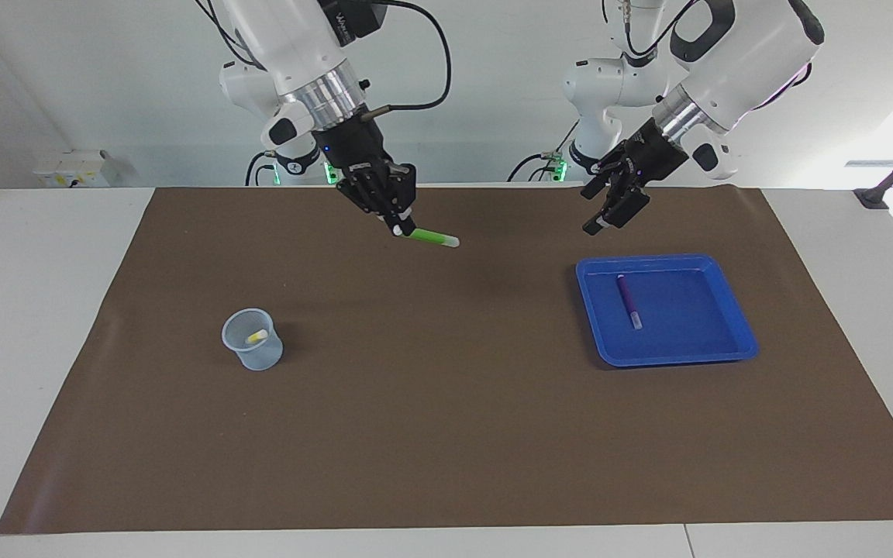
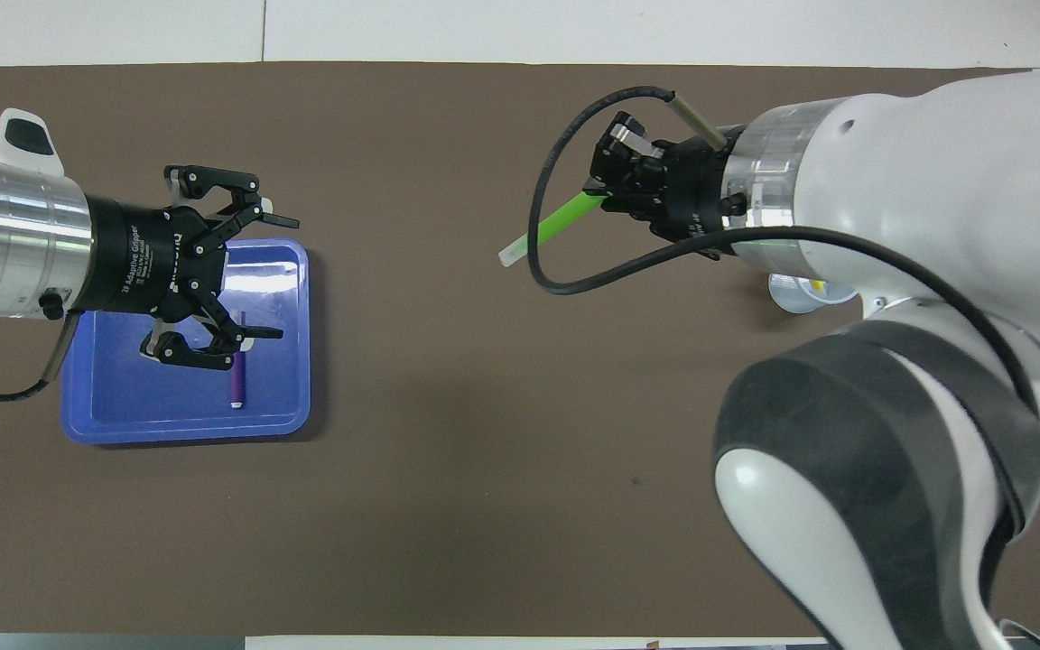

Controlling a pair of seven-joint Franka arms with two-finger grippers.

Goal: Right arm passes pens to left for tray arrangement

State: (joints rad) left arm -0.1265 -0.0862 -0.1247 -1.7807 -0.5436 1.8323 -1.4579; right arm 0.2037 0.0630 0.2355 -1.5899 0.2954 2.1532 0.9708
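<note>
We are mid-handover: our right gripper (image 1: 398,226) clamps the green pen (image 1: 431,237), its pale end jutting toward the left gripper (image 1: 611,215), whose spread, empty jaws hang over the tray (image 1: 733,325). Next, we judge, those jaws must meet the free end.

three pens, one tray, one cup, two claws

three pens in all: one green pen (image 1: 431,237), one purple pen (image 1: 628,301) and one yellow pen (image 1: 256,336). one blue tray (image 1: 733,329). one translucent cup (image 1: 254,350). one brown mat (image 1: 446,434) on one white desk (image 1: 36,310). two big white arms, each with one black claw: the right claw (image 1: 400,226) and the left claw (image 1: 608,217).
</note>
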